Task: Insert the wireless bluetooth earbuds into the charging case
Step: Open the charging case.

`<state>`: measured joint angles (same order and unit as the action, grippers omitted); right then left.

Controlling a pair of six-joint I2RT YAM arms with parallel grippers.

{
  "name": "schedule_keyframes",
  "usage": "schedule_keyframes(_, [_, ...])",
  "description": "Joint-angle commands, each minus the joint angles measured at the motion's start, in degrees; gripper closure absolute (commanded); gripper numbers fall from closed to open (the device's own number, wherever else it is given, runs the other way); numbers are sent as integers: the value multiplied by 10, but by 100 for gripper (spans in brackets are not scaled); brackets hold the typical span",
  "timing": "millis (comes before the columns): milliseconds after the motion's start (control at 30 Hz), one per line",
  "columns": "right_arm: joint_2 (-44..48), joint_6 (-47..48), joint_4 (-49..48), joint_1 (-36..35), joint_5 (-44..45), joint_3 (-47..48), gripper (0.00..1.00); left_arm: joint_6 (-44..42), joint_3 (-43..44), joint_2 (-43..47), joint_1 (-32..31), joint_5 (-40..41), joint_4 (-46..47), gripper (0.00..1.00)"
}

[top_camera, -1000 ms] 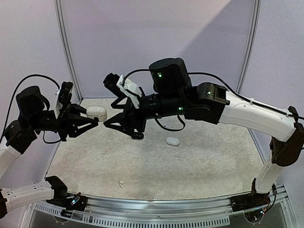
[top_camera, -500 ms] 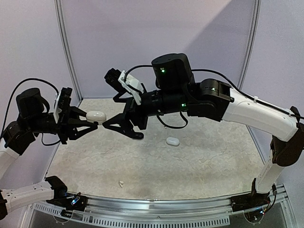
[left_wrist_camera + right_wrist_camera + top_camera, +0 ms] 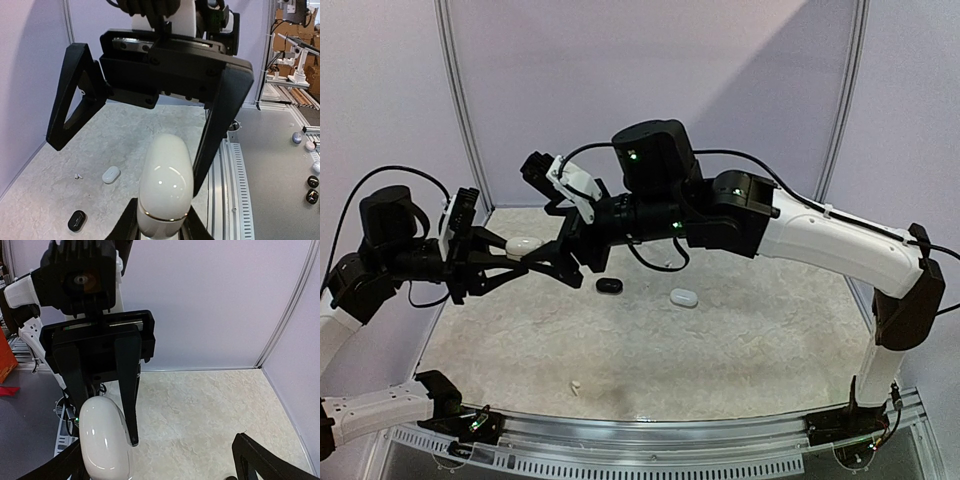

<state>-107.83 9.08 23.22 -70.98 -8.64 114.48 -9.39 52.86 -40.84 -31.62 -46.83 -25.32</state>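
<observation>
- A white charging case (image 3: 165, 185) is pinched by the left claw (image 3: 517, 254) and held in the air above the far-left part of the table (image 3: 750, 350); the case is closed, with a thin seam visible round it.
- The right claw (image 3: 552, 270) is spread wide and faces the left one. The held case is seen between its two fingers (image 3: 220, 115), with one finger just beside it. Whether either finger touches the case cannot be told.
- One tiny white earbud (image 3: 574, 386) is seen lying on the table close to the near edge, left of the middle — well apart from both claws.
- A black case (image 3: 609, 286) is seen on the table toward its middle, under the right arm. A second white case (image 3: 684, 297) lies near it on the right — the two are not touching.
</observation>
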Motion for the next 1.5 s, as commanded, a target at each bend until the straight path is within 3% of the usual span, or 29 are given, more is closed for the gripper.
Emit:
schedule_keyframes(0, [-9,4,4,-2,37,14,1,-8,9,-5,-12,-10,-9,100])
schedule_keyframes(433, [-11,-19,24,8,49,25,2,-221,13,8,-26,40,-150,100])
schedule_keyframes(767, [-15,-30,25,12,35,24,2,-257,12,17,-28,57,-178,100])
schedule_keyframes(1167, [-29,-65,44,31,31,25,3,-157,7,14,-28,-5,-146,100])
schedule_keyframes(1467, [-34,-72,45,39,-42,31,3,99,-61,-6,-26,-38,6,100])
